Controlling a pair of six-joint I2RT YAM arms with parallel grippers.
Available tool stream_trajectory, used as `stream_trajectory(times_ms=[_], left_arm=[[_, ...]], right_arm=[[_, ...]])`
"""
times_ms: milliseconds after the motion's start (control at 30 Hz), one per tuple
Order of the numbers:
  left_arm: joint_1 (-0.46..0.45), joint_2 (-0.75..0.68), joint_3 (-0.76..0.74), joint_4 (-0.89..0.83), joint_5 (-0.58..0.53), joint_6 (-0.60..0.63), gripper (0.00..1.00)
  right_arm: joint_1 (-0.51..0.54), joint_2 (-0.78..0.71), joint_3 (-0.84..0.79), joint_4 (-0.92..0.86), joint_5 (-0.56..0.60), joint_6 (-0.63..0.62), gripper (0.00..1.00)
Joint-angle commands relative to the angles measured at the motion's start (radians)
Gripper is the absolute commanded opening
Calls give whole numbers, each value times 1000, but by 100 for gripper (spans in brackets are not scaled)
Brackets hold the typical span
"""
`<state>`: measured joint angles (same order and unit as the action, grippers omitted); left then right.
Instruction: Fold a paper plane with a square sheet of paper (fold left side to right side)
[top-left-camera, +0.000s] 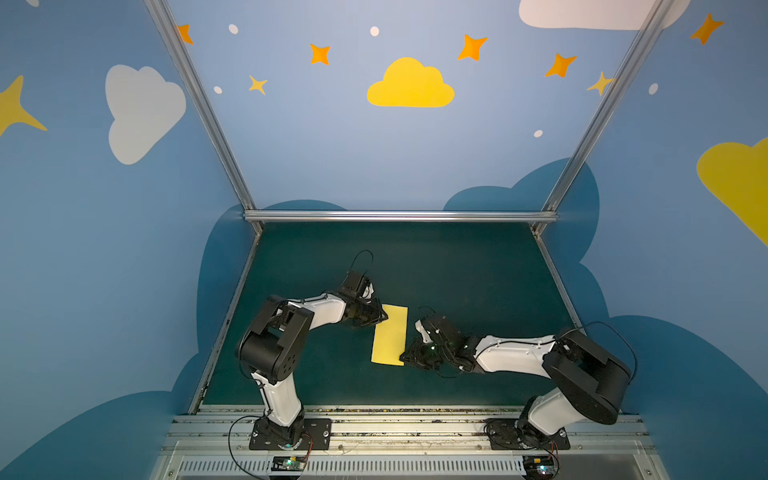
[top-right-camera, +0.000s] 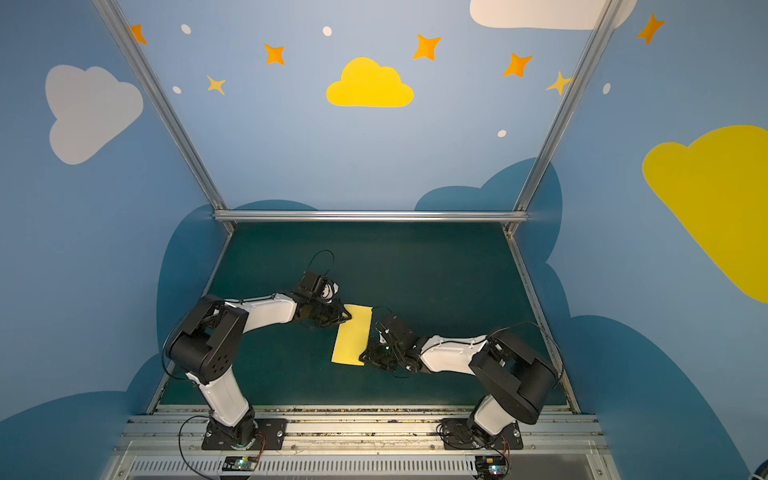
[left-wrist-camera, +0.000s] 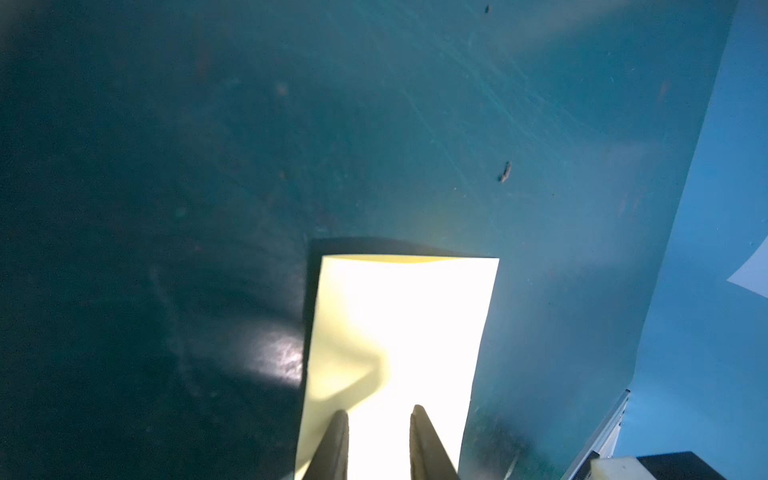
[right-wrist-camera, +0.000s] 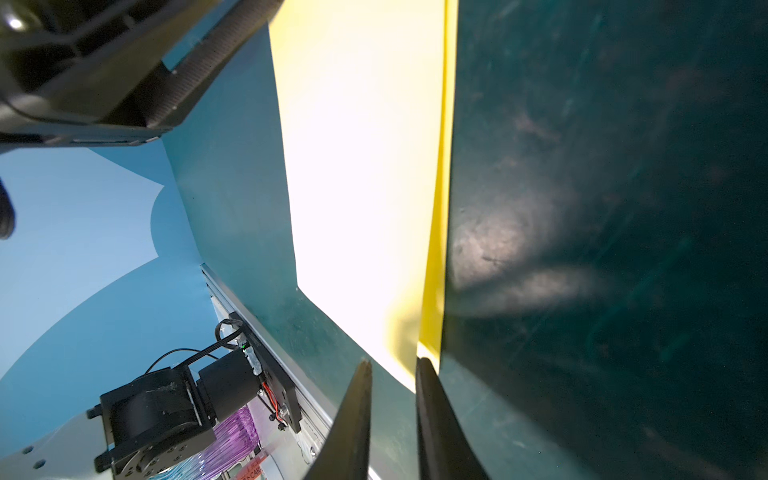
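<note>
Backdrop: blue walls (top-left-camera: 332, 158) painted with clouds (top-left-camera: 409, 85) and stars (top-left-camera: 320, 54), closing round a dark green mat (top-left-camera: 457, 270)
Paper: square sheet of paper (top-left-camera: 390, 334) lies mid-mat between the arms, doubled into a narrow rectangle; the right wrist view shows two layers along one long edge
Left gripper: left gripper (top-left-camera: 383, 318) sits over the far left corner, jaws a narrow gap apart above the flat sheet, clamping nothing
Right gripper: right gripper (right-wrist-camera: 392, 361) is low at the near right corner, jaws slightly parted with that corner at their tips; whether they touch it I cannot tell
Why so: probably the left pins the sheet against sliding while the right works the loose layered corner, to square the edges or lift for the next fold
Containers: none on the mat; a purple ribbed thing (right-wrist-camera: 224, 440) by the left arm's base (right-wrist-camera: 166, 415) is too cut off to identify
</note>
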<state>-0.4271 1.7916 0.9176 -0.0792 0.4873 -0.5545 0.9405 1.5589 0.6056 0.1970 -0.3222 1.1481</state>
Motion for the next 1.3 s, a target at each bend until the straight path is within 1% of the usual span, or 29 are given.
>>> stream_trajectory(times_ms=[0,300,567,733,800,867,933,1100,1267], left_arm=[[4,5,-22,-11,-19,11,27],[4,5,-25,-10,-16,10,26],[4,11,-24,-7,-14,10,26],[4,11,-26,-7,-13,9,25],[3,11,-24,-7,-15,9,25],[4,12,-23,-7,-13,10,25],[4,11,-23,-8,-13,10,25],[3,10,-24,-10,-14,10,25],[3,9,-25,-10,-17,11,25]], right_arm=[[6,-11,-6,-17,8,-1,19],[7,33,20,30,5,18,19],[8,55,-30,170,14,77,19],[8,58,-33,184,17,79,19],[8,59,-35,199,22,75,23],[5,65,-29,206,29,62,31],[2,76,-26,208,35,53,34],[-12,91,-24,222,39,29,35],[-17,84,-28,223,26,28,32]])
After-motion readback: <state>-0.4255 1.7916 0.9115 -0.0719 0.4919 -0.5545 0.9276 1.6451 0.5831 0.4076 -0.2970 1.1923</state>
